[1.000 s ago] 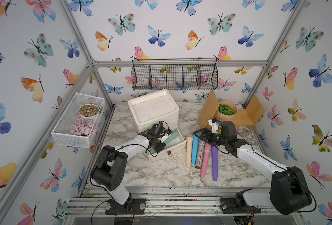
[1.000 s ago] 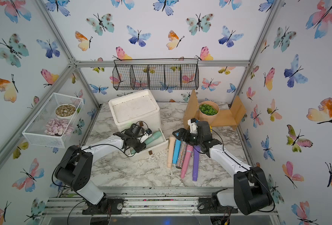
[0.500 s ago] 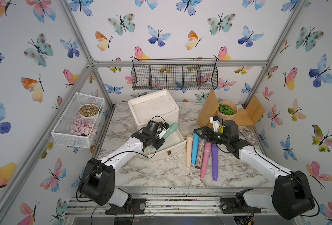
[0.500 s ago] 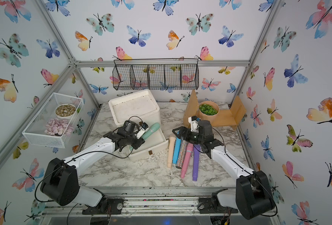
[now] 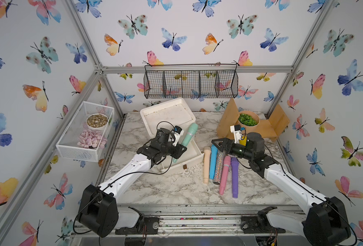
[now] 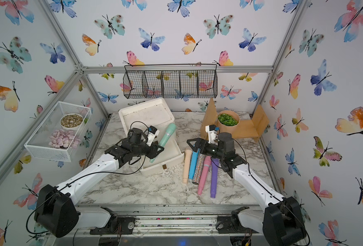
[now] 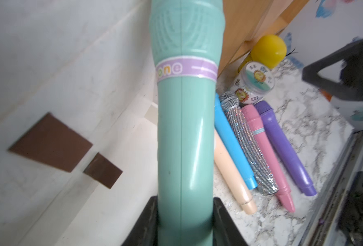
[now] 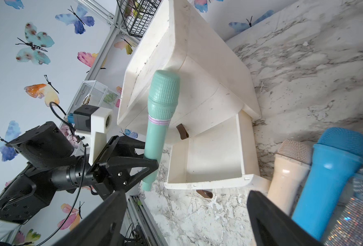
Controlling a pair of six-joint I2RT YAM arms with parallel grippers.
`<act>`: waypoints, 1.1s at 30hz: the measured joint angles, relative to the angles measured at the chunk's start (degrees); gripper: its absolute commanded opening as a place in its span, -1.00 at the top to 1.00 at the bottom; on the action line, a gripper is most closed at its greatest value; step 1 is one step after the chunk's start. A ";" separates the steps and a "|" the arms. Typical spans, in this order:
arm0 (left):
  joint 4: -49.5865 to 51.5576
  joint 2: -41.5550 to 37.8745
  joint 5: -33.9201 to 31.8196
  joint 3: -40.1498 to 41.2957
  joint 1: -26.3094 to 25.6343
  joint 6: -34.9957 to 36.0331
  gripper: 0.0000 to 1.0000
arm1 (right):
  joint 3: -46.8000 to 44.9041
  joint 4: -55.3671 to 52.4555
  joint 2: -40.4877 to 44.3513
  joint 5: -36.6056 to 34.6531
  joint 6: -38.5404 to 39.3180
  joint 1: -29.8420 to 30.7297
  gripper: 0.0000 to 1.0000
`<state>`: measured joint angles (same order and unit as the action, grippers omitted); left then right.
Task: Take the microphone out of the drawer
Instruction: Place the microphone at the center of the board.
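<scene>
Status: extraction mostly done, by my reading. The teal microphone [image 5: 187,138] is off the floor of the drawer [image 5: 189,163] and in the air. It is held by the left gripper [image 5: 177,153], jaws closed partway onto the lower handle. The left wrist view shows both fingers [image 7: 146,223] pressed against the teal shaft. The drawer stands pulled open from the white cabinet [image 5: 167,112], and the right wrist view shows its inside bare.

Position: the mic hangs over the left part of the open drawer, not yet carried away from it. Left to do: move it clear and presumably set it down, likely by the row of microphones [image 5: 219,166] lying on the marble to the right.

Orientation: long axis steeply tilted. The head is up, leaning far and slightly right, and the tail is down toward near-left.

Right gripper [image 5: 217,146]: jaws spread wide, holding nothing, above the heads of that row
</scene>
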<state>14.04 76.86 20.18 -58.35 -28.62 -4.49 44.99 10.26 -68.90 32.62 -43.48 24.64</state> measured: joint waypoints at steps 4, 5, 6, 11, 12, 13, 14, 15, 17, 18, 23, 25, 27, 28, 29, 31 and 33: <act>-4.68 0.00 4.39 2.47 -2.60 -7.10 0.33 | 0.02 2.03 -1.07 -1.22 0.00 3.48 -0.89; -5.20 0.02 4.81 2.73 -3.43 -8.04 0.33 | 0.02 2.54 -1.46 -1.46 -0.02 4.11 -0.89; -5.70 0.02 5.49 2.93 -4.46 -9.20 0.33 | 0.02 3.08 -2.01 -1.75 -0.02 4.85 -0.89; -8.17 0.02 7.37 2.97 -8.09 -12.94 0.32 | 0.72 5.46 -6.01 -2.69 -0.22 7.34 -0.85; -8.48 0.02 7.45 2.97 -8.57 -13.51 0.32 | 0.92 5.81 -6.97 -2.84 -0.39 7.69 -0.85; -8.94 0.02 7.54 2.97 -9.03 -14.05 0.32 | 1.03 6.10 -7.80 -2.95 -0.46 7.98 -0.84; -9.35 0.02 7.63 2.97 -9.35 -14.51 0.32 | 1.11 6.43 -8.35 -3.08 -0.55 8.15 -0.81; -9.77 0.02 7.76 2.99 -9.64 -14.99 0.32 | 1.16 6.80 -8.87 -3.15 -0.63 8.39 -0.76; -10.21 0.15 8.13 2.99 -10.12 -15.69 0.32 | 1.40 7.58 -9.42 -3.21 -0.92 8.70 -0.61; -10.40 0.28 8.28 3.02 -10.25 -16.02 0.31 | 1.60 8.07 -9.55 -3.39 -0.96 8.81 -0.52; -11.39 1.01 8.76 3.02 -10.62 -16.81 0.28 | 2.36 9.29 -9.64 -4.13 -1.36 9.07 -0.04; -11.65 1.33 8.85 3.02 -10.75 -17.09 0.24 | 2.43 9.73 -9.64 -4.33 -1.36 9.09 0.11; -11.96 1.81 9.03 2.99 -10.86 -17.22 0.20 | 2.51 10.23 -9.64 -4.33 -2.16 9.09 0.22; -12.15 2.10 9.07 2.99 -10.88 -17.27 0.17 | 2.51 10.47 -9.64 -4.26 -2.34 9.33 0.26; -12.22 2.25 9.09 2.99 -10.88 -17.40 0.13 | 2.51 10.60 -9.64 -4.26 -2.36 9.51 0.28; -12.26 2.38 9.18 2.97 -10.88 -17.79 0.00 | 2.51 10.58 -9.64 -4.35 -2.34 9.51 0.31; -12.28 2.40 9.25 2.84 -10.88 -18.16 -0.18 | 2.51 10.62 -9.64 -4.66 -2.23 9.46 0.32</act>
<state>1.76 79.26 29.43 -55.51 -39.51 -22.65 47.51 20.88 -78.54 27.97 -45.71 34.11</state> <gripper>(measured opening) 0.515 0.398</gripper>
